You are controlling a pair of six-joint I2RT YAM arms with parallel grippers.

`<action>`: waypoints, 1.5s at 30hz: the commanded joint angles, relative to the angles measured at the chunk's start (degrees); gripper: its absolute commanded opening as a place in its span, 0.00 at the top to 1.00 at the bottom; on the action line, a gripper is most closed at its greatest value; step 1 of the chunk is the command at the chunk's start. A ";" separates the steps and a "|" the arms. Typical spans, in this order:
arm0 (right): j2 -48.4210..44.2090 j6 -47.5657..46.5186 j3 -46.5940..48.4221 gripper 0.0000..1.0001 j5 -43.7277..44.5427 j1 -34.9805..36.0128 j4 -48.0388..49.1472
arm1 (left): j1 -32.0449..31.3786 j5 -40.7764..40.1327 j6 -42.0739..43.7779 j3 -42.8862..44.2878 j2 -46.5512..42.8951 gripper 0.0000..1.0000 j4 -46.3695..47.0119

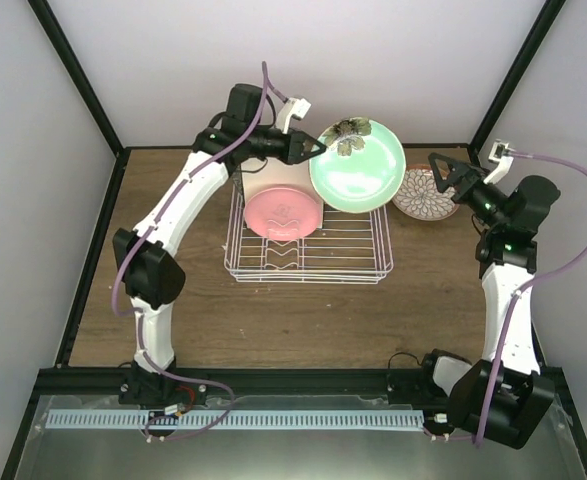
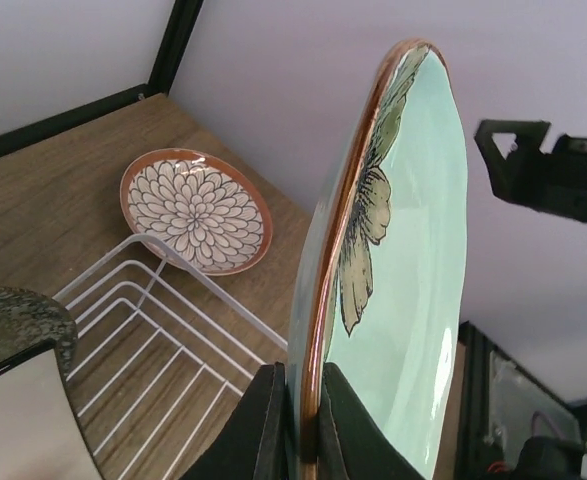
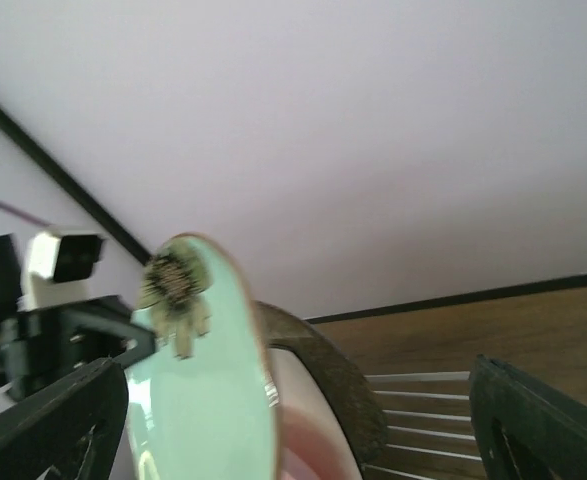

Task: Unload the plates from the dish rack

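Observation:
My left gripper (image 1: 313,150) is shut on the rim of the mint-green plate with the flower mark (image 1: 358,165) and holds it on edge above the dish rack's (image 1: 308,262) far right part; the left wrist view shows the pads (image 2: 263,425) pinching its rim (image 2: 393,280). The pink plate (image 1: 283,213) stands in the rack. The speckled plate (image 3: 323,370) and the cream square plate (image 2: 23,420) stand behind it. The small floral plate (image 1: 425,192) lies flat on the table right of the rack. My right gripper (image 1: 445,172) is open and empty above it, facing the mint-green plate (image 3: 198,390).
The wooden table (image 1: 303,320) is bounded by black frame posts and pale walls. The rack's near half holds only bare wires and prongs. The left arm reaches over the rack's back left corner.

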 commanded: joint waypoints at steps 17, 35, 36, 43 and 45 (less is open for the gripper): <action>2.81 0.27 2.39 0.15 -6.13 4.95 3.36 | -5.65 3.44 -13.93 6.71 2.62 0.96 17.42; -0.26 1.84 3.35 0.99 5.85 4.81 -1.34 | -3.75 -2.60 -9.84 6.71 2.16 0.00 14.17; -1.01 2.44 3.33 0.99 7.98 4.16 -2.23 | -3.19 -3.15 -9.76 6.85 1.97 0.00 14.06; -3.02 1.08 9.69 0.99 29.27 1.11 -24.04 | 0.13 -5.67 -7.35 6.83 -0.43 0.00 11.70; -3.24 1.38 10.40 0.99 33.65 0.40 -29.37 | 0.51 -5.88 -6.51 6.57 -1.03 0.00 11.01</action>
